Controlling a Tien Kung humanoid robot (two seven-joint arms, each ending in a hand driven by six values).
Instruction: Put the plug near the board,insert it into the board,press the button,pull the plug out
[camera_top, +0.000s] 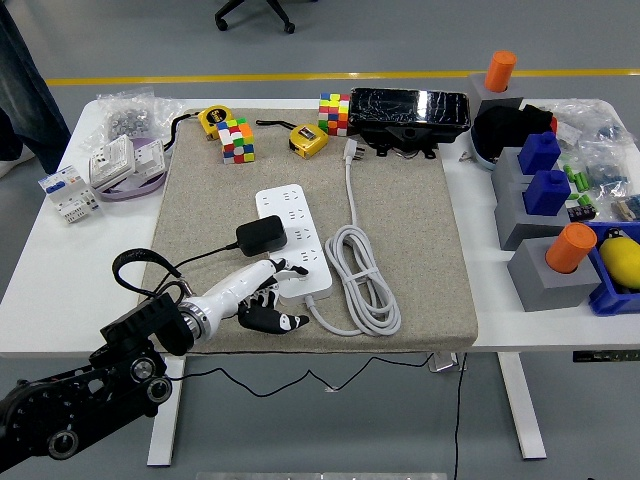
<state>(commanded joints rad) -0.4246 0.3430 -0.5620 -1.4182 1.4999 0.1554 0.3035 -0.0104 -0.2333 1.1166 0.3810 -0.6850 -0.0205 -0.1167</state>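
Grey mat lay mostly bare on its right half, open room there between the coiled white cable and the mat's right edge. The white power strip ran down the mat's middle, with the black plug seated on its left side and the left hand at its near end, fingers loose. The coil crowded the strip's right side near the front. The far edge was blocked by two colour cubes, two yellow tape measures and a black case. Left strip of mat stood free. Grey blocks lined the table to the right.
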